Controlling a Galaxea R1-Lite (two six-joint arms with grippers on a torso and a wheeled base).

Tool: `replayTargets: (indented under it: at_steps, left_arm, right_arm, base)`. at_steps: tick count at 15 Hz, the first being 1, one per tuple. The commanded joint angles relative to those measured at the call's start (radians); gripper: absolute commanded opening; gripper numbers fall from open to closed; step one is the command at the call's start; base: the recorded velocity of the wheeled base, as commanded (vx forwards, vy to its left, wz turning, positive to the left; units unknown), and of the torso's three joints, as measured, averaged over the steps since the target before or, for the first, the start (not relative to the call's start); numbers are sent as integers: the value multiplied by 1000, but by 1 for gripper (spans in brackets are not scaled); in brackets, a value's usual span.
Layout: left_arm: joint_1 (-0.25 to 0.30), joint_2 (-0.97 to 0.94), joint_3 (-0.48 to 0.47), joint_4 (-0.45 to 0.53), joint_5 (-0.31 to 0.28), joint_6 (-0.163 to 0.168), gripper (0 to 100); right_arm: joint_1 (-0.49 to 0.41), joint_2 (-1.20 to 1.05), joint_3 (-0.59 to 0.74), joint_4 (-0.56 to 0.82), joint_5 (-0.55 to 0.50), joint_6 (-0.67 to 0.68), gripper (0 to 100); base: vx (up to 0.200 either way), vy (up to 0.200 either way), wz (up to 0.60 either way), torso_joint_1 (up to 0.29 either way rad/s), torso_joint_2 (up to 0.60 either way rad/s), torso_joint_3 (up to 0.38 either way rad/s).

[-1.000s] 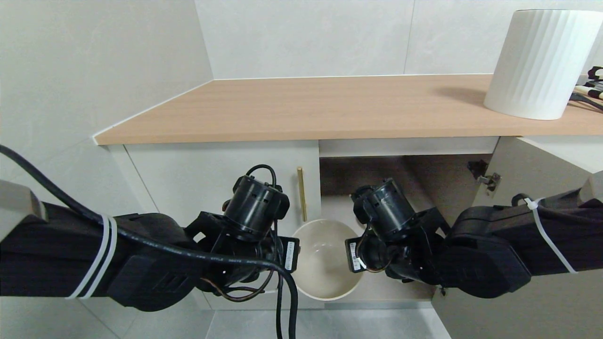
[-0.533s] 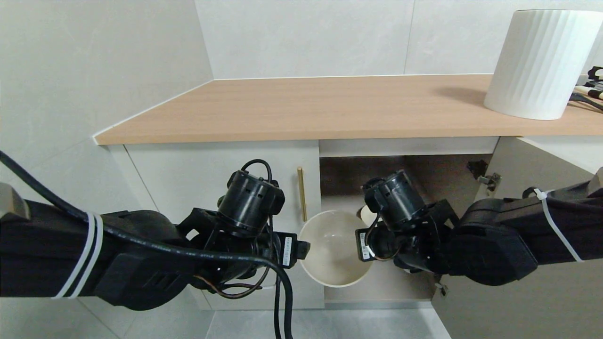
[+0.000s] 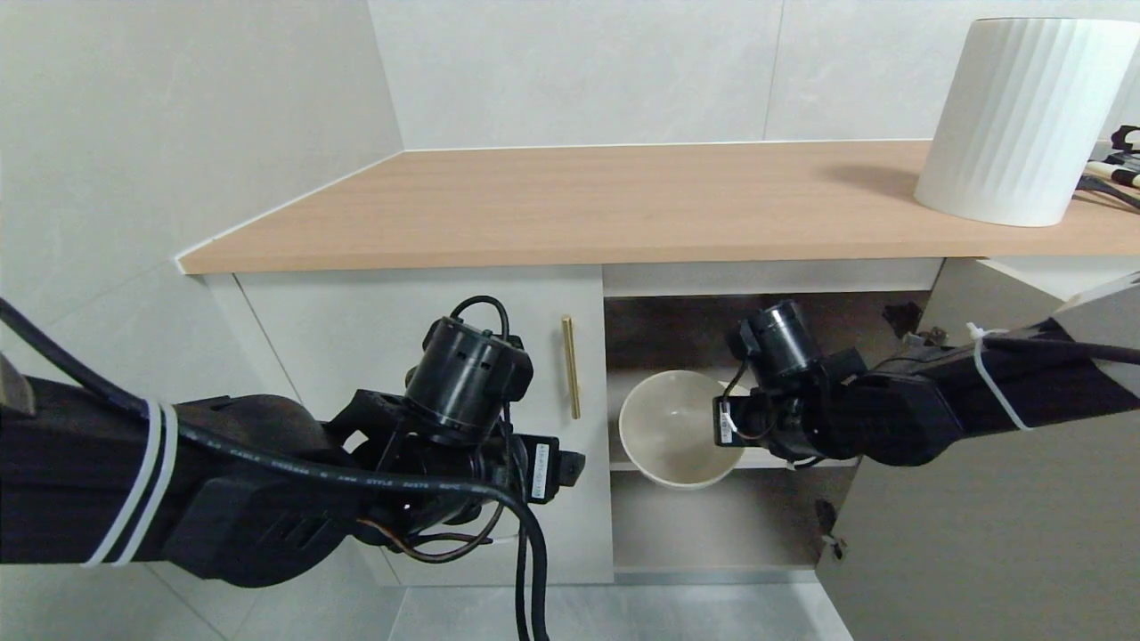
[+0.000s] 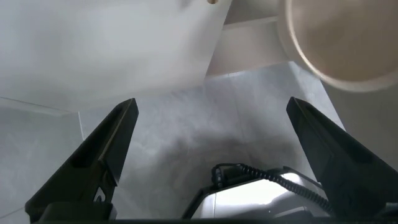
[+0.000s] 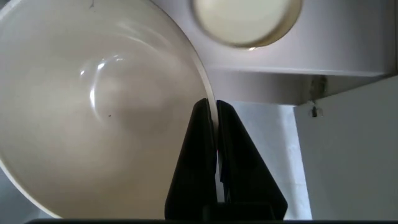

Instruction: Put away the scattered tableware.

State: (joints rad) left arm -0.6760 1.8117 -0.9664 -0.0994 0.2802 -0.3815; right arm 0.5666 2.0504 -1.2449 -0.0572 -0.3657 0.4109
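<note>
Two grippers hung low before a white cabinet under a wooden countertop. Nearest the camera, the left gripper hovered over the grey floor in front of the closed left door, beside its brass handle. Its fingers were spread wide and released, with nothing between them.

A little farther in, the right gripper reached into the open right half of the cabinet. Its fingers were pinched tight on the rim of a cream bowl, one inside the wall and one outside. The bowl sat tilted, its mouth toward the camera, at the front edge of the cabinet's white shelf. Whether its base touched the shelf could not be told. Farther back on that shelf stood a cream cup, apart from the bowl.

The right door stood swung open, behind the right arm.

Up on the countertop, at its right end, stood a white ribbed container, with a few dark utensils just beyond it against the pale tiled wall.
</note>
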Motion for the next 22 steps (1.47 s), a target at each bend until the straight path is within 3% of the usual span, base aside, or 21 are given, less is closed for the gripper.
replayTargets:
  at_steps: [1, 9, 22]
  left_arm:
    - [1, -2, 0, 0, 1, 0, 100]
    - [1, 6, 0, 0, 1, 0, 100]
    - [4, 23, 0, 0, 1, 0, 100]
  right_arm:
    - [-60, 103, -71, -1, -2, 11, 0]
    - [-180, 298, -292, 5, -9, 137, 0]
    - [-251, 395, -412, 4, -21, 152, 0]
  base:
    - [0, 0, 0, 0, 0, 0]
    - [0, 0, 0, 0, 0, 0]
    - [0, 0, 0, 0, 0, 0]
